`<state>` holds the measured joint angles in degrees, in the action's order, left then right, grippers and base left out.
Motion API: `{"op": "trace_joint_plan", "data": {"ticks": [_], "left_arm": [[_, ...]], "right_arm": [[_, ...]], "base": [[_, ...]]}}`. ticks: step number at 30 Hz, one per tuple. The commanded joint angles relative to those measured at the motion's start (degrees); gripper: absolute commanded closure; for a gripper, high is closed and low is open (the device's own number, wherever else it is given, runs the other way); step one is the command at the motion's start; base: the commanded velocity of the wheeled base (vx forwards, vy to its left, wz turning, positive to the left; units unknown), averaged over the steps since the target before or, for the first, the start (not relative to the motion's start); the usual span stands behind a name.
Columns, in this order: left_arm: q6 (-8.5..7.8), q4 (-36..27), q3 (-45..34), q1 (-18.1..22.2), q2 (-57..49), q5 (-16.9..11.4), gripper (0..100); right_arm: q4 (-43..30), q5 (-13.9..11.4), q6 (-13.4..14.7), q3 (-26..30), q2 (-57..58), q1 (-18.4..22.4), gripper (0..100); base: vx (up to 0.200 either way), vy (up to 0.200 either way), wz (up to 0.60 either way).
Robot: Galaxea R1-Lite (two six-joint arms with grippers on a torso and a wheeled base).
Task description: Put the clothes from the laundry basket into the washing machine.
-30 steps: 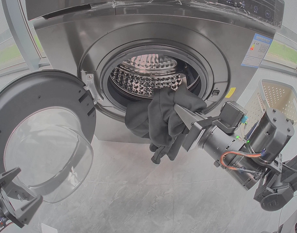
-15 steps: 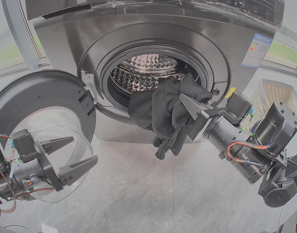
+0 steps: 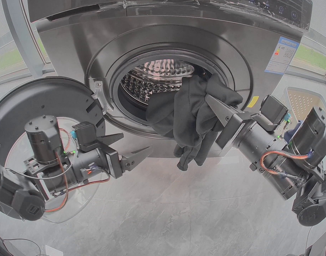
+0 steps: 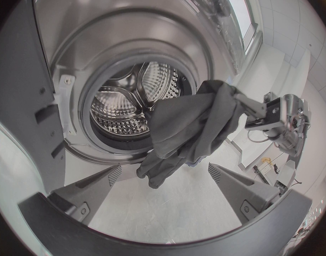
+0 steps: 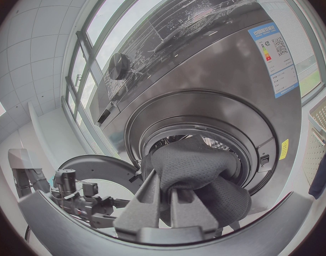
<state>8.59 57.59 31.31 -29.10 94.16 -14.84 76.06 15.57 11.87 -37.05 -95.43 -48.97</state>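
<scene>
While the left gripper (image 3: 136,143) hovers nearest, low over the pale floor (image 3: 163,214) with its fingers spread wide and nothing between them, the right gripper (image 3: 212,104) reaches in from the right, clamped onto a dark garment (image 3: 186,114). The garment hangs in front of the lower right part of the washing machine (image 3: 170,29) opening, its top bunched at the gripper and its loose ends dangling below the rim, clear of the floor. It looks soft, light and limp, with a fine mesh texture in the right wrist view. It will likely sag and fold wherever it is unsupported, so the bunched upper part seems the surest hold, and the trailing ends may catch on the rim. To the left, the round door (image 3: 38,104) stands swung open. Behind the cloth gleams the dimpled steel drum (image 3: 156,79). Folds hide the exact pinch point, and I cannot tell whether any cloth has crossed the rim. Farther right, the laundry basket (image 3: 305,107) sits mostly behind the right arm, with its contents hard to make out.
</scene>
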Motion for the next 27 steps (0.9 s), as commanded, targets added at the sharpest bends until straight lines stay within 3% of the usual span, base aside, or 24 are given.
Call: {"op": "trace_joint_plan", "data": {"ticks": [1, 12, 27], "left_arm": [[0.02, 1.7, 2.0, 0.1, 7.6, 0.0, 0], [1.6, 11.8, 6.0, 0.1, 16.1, 0.2, 0], [2.22, 15.1, 7.4, -0.4, 17.0, -0.7, 0]], "right_arm": [[0.1, 0.0, 0.0, 0.2, 0.6, -0.6, 100], [0.6, -0.2, 0.2, 1.3, 0.6, -1.0, 100], [0.7, -0.1, 0.2, 2.9, 0.6, -1.8, 100]], "base": [[0.0, 0.0, 0.0], [0.0, 0.0, 0.0], [0.0, 0.0, 0.0]]}}
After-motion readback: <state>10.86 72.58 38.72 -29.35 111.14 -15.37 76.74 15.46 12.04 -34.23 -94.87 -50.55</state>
